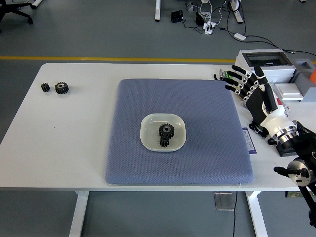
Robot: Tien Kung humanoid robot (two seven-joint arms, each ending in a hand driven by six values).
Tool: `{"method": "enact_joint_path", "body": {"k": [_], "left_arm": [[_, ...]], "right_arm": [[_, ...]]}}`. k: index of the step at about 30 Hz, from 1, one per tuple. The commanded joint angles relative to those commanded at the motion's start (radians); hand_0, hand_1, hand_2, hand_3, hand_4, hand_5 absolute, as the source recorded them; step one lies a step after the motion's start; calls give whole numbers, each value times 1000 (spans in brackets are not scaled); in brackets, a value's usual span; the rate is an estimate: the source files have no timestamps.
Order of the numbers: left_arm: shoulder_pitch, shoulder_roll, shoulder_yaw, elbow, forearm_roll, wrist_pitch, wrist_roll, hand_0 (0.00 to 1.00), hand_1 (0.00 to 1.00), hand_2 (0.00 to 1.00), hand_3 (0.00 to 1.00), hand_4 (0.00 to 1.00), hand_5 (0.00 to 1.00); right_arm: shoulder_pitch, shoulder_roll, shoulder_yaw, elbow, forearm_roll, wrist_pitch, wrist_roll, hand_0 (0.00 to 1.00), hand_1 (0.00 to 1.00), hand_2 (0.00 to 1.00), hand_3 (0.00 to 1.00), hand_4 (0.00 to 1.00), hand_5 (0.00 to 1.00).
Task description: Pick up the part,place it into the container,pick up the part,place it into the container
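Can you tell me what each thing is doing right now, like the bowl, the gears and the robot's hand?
White rounded-square bowl: upright on the blue mat, holding gears.
Two black gears in the bowl: resting, touching each other.
Two black gears at the table's far left: lying on the table, untouched.
Right hand: raised at the mat's right edge, fingers spread, empty.

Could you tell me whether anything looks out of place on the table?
Two small black gears sit alone near the far left edge, away from the white container holding two gears. The right hand is open, off the pad.
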Motion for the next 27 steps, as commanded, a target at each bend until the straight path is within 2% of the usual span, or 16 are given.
{"method": "enact_joint_path", "body": {"k": [1, 6, 12, 13, 18, 19, 25, 27], "left_arm": [[0, 0, 0, 0, 2, -1, 1, 701, 696, 735, 590, 669, 544], [-1, 0, 10, 0, 8, -5, 3, 701, 696, 735, 590, 669, 544], [0, 0, 13, 0, 12, -7, 3, 699, 694, 733, 588, 667, 548], [0, 0, 13, 0, 12, -7, 3, 695, 694, 734, 588, 660, 555], [0, 0, 16, 0, 6, -6, 1, 695, 694, 734, 588, 660, 555], [-1, 0, 17, 0, 4, -7, 0, 694, 692, 732, 585, 656, 555], [-7, 0, 27, 0, -9, -4, -3, 694, 692, 732, 585, 656, 555], [-8, 0, 29, 0, -8, -4, -3, 693, 690, 726, 586, 654, 556]], "right_arm": [[-19, 5, 12, 1, 7, 3, 4, 998, 884, 859, 905, 998, 998], [-81, 14, 37, 12, -7, -37, 31, 998, 884, 859, 905, 998, 998], [-100, 14, 55, 8, -61, -69, 13, 998, 894, 877, 914, 998, 998], [-103, 15, 57, 9, -67, -70, 11, 952, 832, 832, 857, 998, 998], [-119, 29, 70, 6, -82, -86, 9, 952, 832, 832, 857, 998, 998], [-121, 30, 71, 5, -82, -91, 8, 893, 805, 819, 830, 998, 998], [-125, 29, 78, -1, -74, -100, 12, 893, 805, 819, 830, 998, 998], [-125, 29, 82, -4, -73, -103, 14, 859, 792, 809, 817, 998, 998]]}}
